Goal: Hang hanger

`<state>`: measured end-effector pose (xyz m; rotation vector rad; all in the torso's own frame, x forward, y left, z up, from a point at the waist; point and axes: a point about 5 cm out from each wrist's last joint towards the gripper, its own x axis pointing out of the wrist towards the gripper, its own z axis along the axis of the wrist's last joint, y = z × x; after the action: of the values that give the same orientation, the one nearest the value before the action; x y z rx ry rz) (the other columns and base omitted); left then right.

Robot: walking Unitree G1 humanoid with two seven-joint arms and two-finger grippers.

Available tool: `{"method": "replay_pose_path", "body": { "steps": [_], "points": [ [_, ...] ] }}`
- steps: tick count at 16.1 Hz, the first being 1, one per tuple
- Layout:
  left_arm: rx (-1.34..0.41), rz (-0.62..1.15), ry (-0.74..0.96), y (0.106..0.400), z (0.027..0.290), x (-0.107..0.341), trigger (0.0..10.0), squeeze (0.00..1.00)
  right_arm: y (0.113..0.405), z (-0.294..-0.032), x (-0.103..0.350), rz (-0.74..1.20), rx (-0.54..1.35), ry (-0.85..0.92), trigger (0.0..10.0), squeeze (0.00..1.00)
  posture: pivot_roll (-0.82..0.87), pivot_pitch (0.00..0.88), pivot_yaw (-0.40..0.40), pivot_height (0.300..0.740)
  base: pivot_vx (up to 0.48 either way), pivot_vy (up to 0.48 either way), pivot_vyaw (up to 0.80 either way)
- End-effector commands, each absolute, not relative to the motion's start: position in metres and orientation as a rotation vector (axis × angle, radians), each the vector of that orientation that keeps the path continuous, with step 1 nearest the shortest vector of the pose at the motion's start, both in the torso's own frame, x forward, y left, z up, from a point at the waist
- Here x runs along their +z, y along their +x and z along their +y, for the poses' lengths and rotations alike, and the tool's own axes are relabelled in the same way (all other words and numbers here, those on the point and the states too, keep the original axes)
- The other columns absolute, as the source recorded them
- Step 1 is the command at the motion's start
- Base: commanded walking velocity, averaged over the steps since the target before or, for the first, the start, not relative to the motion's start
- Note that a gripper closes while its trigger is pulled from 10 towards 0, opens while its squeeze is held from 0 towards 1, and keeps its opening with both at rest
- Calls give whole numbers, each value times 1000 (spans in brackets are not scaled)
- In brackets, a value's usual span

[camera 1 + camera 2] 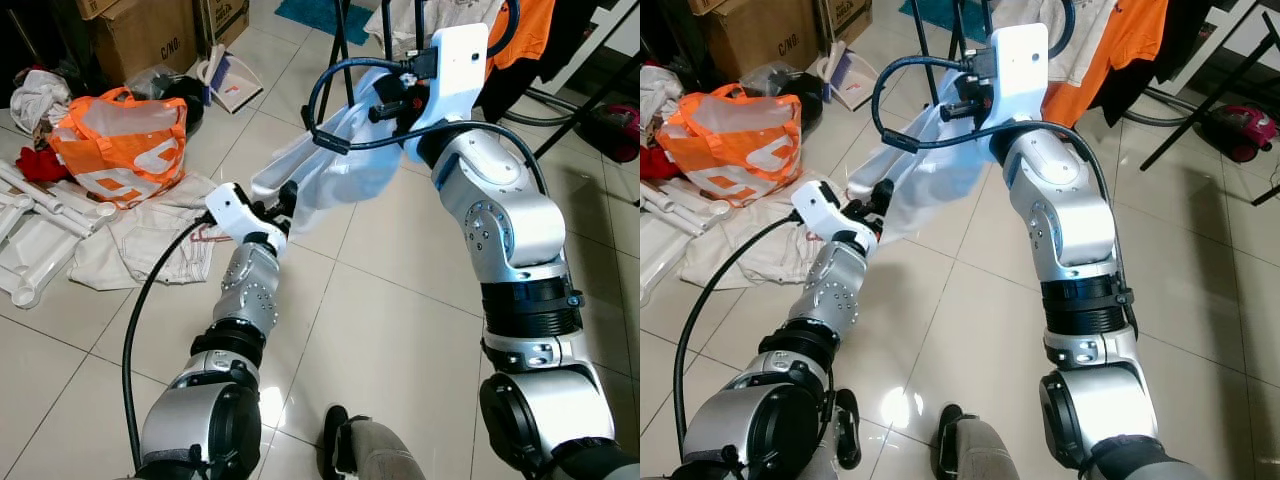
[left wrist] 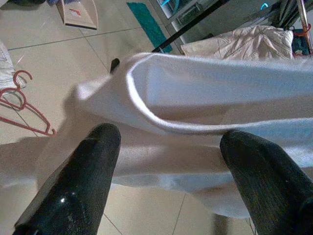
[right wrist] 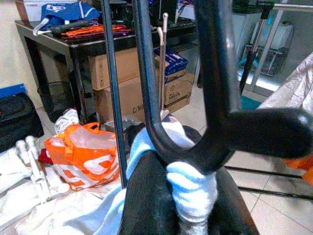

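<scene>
My right gripper (image 1: 388,100) is raised high in front of the black clothes rack (image 1: 345,40). It is shut on a bunched part of a white garment (image 1: 340,165). The garment hangs down and to the left from that grip. Lower down, my left gripper (image 1: 285,200) is open at the garment's bottom edge. In the left wrist view the hem (image 2: 161,117) lies just beyond its spread fingers (image 2: 83,171). A red hanger (image 2: 24,103) lies on the tiles.
An orange bag (image 1: 125,140), cardboard boxes (image 1: 150,35), white pipes (image 1: 25,250) and a white cloth (image 1: 150,245) crowd the floor on the left. An orange shirt (image 1: 520,30) hangs on the rack. A red appliance (image 1: 615,130) sits at the far right.
</scene>
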<state>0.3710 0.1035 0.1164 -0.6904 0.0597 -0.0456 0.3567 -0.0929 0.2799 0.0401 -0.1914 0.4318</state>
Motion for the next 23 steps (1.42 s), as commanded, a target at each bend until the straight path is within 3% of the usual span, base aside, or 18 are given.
{"method": "replay_pose_path", "body": {
  "steps": [1,7,23],
  "points": [
    [-69,69,-696,370,97,117,10000,0,353,-100,283,-220,415,37,0,0,-166,224,-153,740,0,0,0],
    [-88,28,-680,370,97,124,10000,0,351,-100,279,-213,420,31,0,0,-164,224,-147,740,0,0,0],
    [-1,233,-779,368,101,91,10000,0,336,-91,302,-276,514,56,0,0,-198,235,-152,740,0,0,0]
  ]
}}
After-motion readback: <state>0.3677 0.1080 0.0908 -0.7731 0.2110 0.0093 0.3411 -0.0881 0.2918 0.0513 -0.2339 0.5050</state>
